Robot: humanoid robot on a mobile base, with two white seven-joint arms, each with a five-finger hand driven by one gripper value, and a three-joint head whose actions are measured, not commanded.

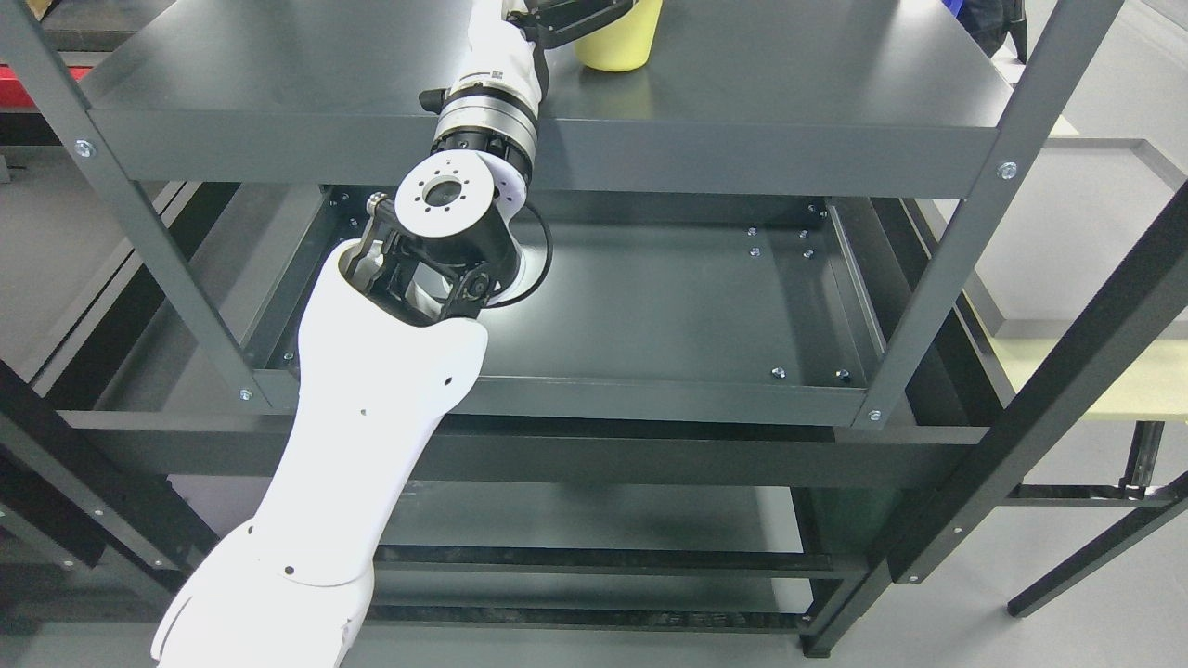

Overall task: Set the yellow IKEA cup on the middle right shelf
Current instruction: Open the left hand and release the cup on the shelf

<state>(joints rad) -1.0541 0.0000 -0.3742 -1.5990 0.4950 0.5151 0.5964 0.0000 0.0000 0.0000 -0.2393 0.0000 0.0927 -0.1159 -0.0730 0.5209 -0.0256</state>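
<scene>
On the dark grey metal shelf [789, 83], my left hand [575, 14] is open beside the pale yellow plastic cup [620, 42], which stands upright.

The left arm [371, 436] is a smooth white shell, dotted with a few small dark screw holes. Behind the hand [580, 14], which is dark and angular, sits a ribbed silver wrist ring [487, 121] below a white sleeve bearing a small black marking. Further back, a round white elbow cap [445, 195] shows a ring of bolts, and a black cable [538, 264] loops beside it.
</scene>
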